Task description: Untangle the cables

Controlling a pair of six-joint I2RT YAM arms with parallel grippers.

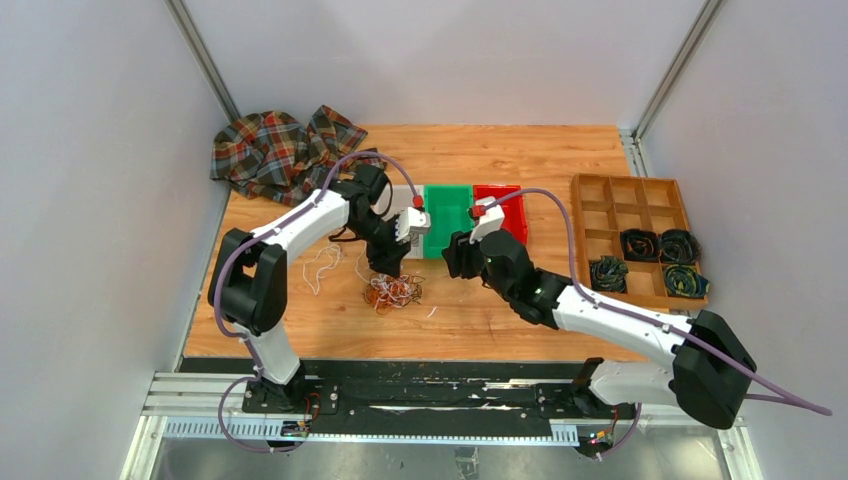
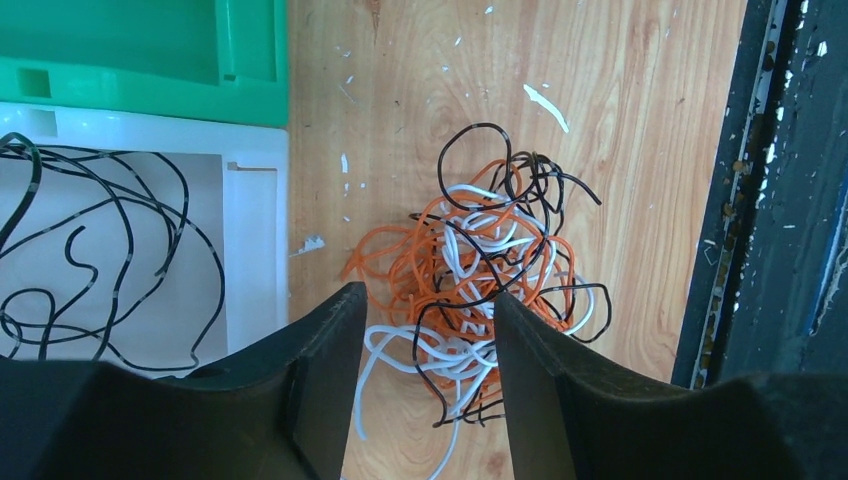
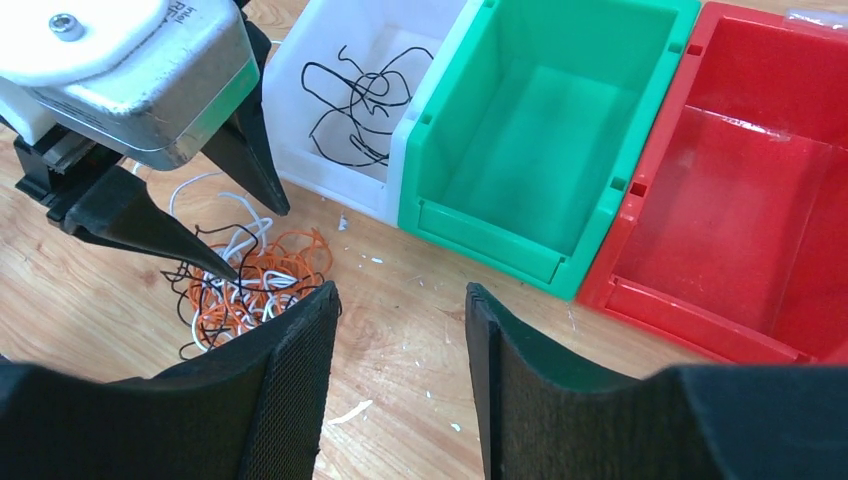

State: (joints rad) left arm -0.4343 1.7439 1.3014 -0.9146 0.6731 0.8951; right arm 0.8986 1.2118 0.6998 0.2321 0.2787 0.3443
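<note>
Left gripper [image 2: 425,292] spread over limp, light tangle of thin black/orange/white cables [image 2: 490,250] by white plastic bin [image 2: 255,230]; right gripper [image 3: 400,290] spread too; I'd pinch an outer loop

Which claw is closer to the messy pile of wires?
Left. The left claw hangs just above the wire pile, open. The right claw, open too, is off to one side, over the table near the green bin.
</note>
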